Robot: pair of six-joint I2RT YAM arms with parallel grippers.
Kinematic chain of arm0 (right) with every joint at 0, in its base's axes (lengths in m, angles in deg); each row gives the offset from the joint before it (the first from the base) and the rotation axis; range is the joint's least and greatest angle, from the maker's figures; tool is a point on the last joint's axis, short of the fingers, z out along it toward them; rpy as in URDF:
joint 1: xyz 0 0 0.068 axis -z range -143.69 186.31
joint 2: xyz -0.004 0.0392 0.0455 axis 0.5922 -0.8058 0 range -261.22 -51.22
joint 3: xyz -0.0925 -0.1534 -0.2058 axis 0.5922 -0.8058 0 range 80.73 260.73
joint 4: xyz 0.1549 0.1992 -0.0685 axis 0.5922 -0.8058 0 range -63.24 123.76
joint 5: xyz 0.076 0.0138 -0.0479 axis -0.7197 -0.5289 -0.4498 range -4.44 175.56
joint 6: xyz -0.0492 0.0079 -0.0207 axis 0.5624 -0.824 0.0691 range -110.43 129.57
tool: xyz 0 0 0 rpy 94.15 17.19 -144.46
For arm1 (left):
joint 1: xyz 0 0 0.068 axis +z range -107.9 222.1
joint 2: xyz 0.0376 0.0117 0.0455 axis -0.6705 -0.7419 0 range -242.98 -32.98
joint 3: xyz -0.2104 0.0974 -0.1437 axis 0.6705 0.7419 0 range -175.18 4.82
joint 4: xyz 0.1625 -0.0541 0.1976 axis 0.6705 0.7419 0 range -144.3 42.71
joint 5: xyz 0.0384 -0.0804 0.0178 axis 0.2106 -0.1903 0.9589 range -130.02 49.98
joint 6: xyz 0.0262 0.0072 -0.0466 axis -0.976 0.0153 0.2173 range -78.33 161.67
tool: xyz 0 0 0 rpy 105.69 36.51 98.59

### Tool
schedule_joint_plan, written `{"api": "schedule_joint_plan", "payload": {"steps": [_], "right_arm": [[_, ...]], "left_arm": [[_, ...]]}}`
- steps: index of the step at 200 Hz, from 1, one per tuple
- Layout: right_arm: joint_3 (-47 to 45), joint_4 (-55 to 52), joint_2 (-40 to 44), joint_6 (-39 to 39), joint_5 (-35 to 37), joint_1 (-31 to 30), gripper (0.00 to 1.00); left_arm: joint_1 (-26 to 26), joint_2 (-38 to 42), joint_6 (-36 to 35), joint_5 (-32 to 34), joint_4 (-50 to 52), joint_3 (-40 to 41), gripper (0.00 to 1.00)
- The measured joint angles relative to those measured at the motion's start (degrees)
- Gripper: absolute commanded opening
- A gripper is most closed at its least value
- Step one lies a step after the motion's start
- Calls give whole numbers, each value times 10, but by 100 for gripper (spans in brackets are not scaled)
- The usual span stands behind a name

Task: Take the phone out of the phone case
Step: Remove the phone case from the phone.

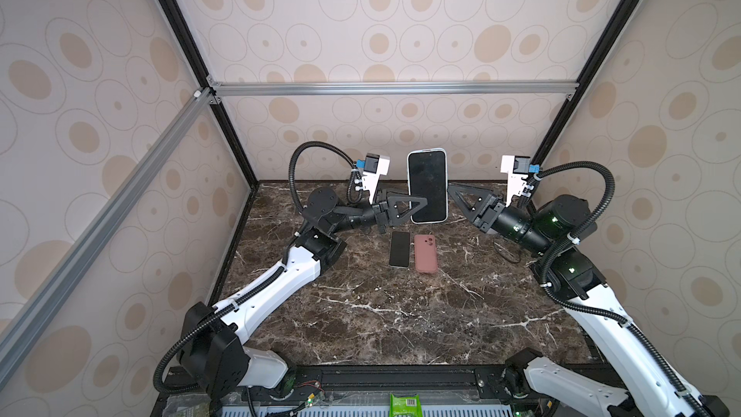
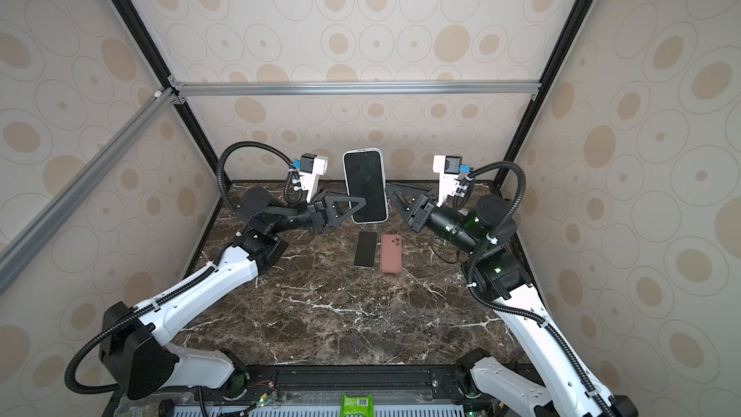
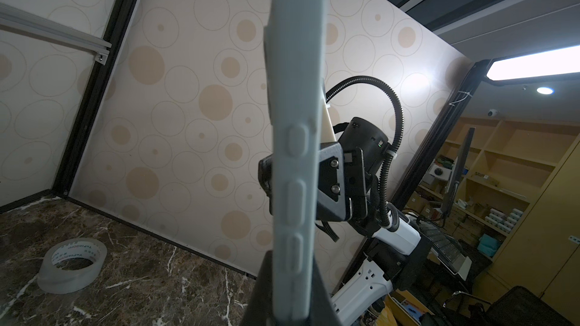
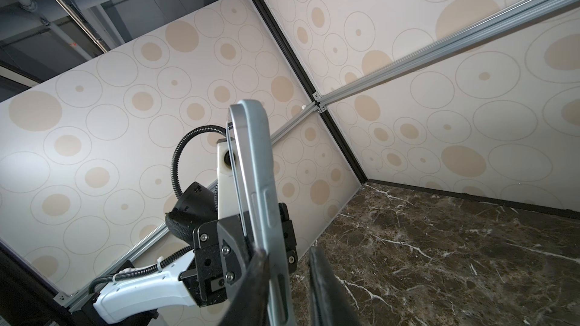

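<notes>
top views, both, from the front edge back: a green packet [image 1: 405, 405] lies at the front rail, well apart from the phone case. on the marble table [image 1: 361, 314], below the phone case and nearer the camera, a black handset [image 1: 399, 249] lies flat with a pink case [image 1: 424, 253] just beside it, camera cut-out up.

the phone case [image 1: 427, 150], pale blue, is held upright in the air. the phone [image 1: 427, 182] is seated in it, dark screen toward the camera.

the left gripper [image 1: 419, 204] is clamped tight on the phone case's lower part, from the side toward its own arm. the left wrist view shows the phone case's buttoned edge running up between its fingers [image 3: 260, 293].

the right gripper [image 1: 451, 190] is at the phone case's opposite edge, part-open and straddling it. in the right wrist view one finger [image 4: 246, 293] is close against the screen side. the other [image 4: 326, 293] stands clear of the phone case's back. it grips nothing.

a tape roll [image 3: 72, 265] lies on the table, well apart from the phone case, seen only in the left wrist view. the back wall [image 1: 381, 130] stands behind the phone case.
</notes>
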Motion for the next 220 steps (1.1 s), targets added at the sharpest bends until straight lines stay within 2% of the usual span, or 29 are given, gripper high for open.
{"api": "schedule_joint_plan", "payload": {"steps": [63, 220], "right_arm": [[24, -40, -9, 25, 7, -2, 22], [128, -215, -54, 162, 147, -56, 19]], "left_arm": [[0, 0, 0, 1, 2, 0, 0], [0, -11, 0, 12, 18, 0, 0]]}}
